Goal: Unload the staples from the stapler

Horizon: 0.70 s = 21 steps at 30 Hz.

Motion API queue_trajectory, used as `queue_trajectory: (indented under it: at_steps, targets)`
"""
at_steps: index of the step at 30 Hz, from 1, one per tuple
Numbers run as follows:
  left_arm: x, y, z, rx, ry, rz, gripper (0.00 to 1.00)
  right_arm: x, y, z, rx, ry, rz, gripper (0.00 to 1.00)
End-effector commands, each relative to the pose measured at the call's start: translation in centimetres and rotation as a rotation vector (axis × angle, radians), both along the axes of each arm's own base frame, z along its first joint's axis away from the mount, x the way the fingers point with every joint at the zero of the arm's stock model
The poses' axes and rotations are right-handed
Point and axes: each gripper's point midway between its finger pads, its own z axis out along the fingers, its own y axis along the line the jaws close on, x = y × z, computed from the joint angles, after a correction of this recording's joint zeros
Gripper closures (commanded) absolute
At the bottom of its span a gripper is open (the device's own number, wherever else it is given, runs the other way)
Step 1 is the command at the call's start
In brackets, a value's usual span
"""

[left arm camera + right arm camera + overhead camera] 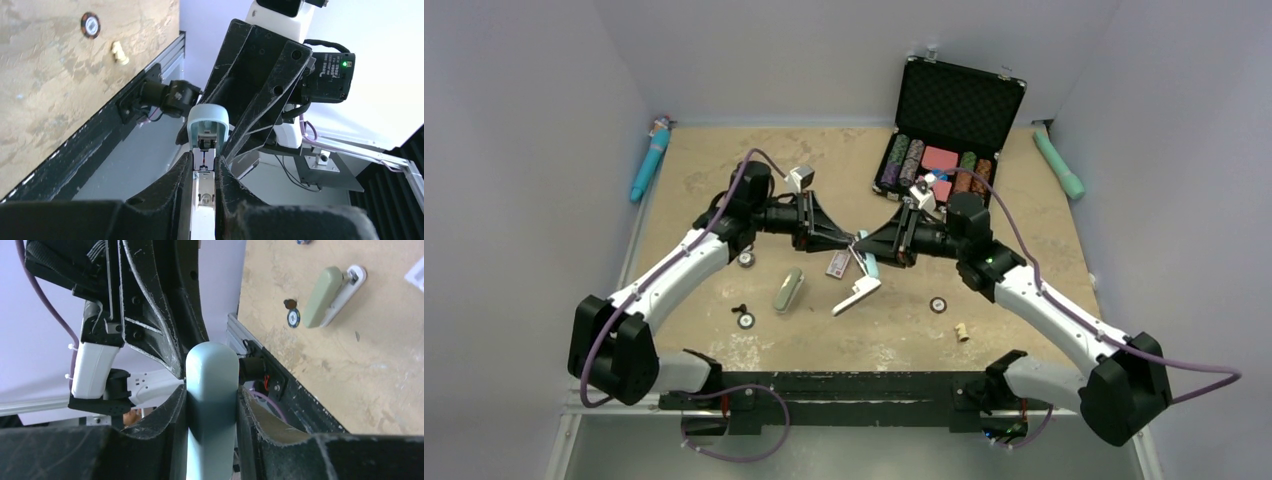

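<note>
The pale-blue stapler (870,264) hangs above the middle of the table, between both grippers. My left gripper (852,243) is shut on its white inner part (204,190). The blue rounded end (207,120) sticks out past the fingertips, with a dark slot below it. From the other side, my right gripper (211,395) is shut on the blue body (211,385), both fingers pressed against its sides. The staples are too small to make out in any view.
A white oblong piece (857,295) shows just below the grippers. An olive metal piece (788,290), a small labelled box (837,263), round chips (746,320) (938,305) and a beige bit (962,330) lie around. An open black chip case (959,100) stands at the back, with teal tubes (650,160) (1060,165) along the sides.
</note>
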Motion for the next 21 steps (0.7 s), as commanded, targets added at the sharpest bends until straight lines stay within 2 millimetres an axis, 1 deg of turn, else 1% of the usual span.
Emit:
queue_trajectory:
  at_steps: [1,2,5,9,12,14,15,16,18,19,20,21]
  targets:
    - [-1.9,1.9,-0.3,0.087,0.01,0.039,1.0,0.4,-2.6,-2.8,-0.021,0.161,-0.188,1.0]
    - [-2.1,2.2,-0.9,0.115,0.03,0.056,1.0,0.1,-3.2,-4.0,-0.033,0.215,-0.218,1.0]
    - [-3.0,2.9,-2.7,0.175,0.102,0.084,1.0,-0.6,-4.4,-6.1,-0.051,0.302,-0.288,1.0]
    - [-4.2,3.9,-4.8,0.247,0.202,0.131,1.0,-1.9,-5.7,-10.1,-0.165,0.444,-0.338,1.0]
    - [-5.4,5.1,-6.8,0.346,0.332,0.189,1.0,-3.1,-6.5,-12.5,-0.214,0.588,-0.384,1.0]
    - [-7.1,7.0,-8.7,0.493,0.458,0.247,1.0,-4.0,-6.6,-13.6,-0.196,0.681,-0.399,1.0]
    - [-8.3,8.4,-9.6,0.589,0.525,0.278,1.0,-4.6,-6.8,-14.5,-0.196,0.724,-0.406,1.0]
    - [-8.9,9.6,-10.2,0.667,0.56,0.309,1.0,-4.9,-6.9,-15.1,-0.201,0.755,-0.413,1.0]
    - [-9.1,11.9,-10.9,0.788,0.601,0.382,1.0,-5.5,-7.2,-16.6,-0.239,0.807,-0.42,1.0]
    - [-9.2,12.7,-11.1,0.828,0.621,0.399,0.97,-5.8,-7.2,-17.3,-0.258,0.831,-0.411,1.0]
    - [-8.9,13.0,-11.2,0.85,0.62,0.405,0.89,-6.1,-7.2,-18.0,-0.277,0.851,-0.402,1.0]
    - [-8.4,13.1,-11.1,0.868,0.608,0.405,0.84,-6.1,-7.1,-18.4,-0.287,0.859,-0.391,1.0]
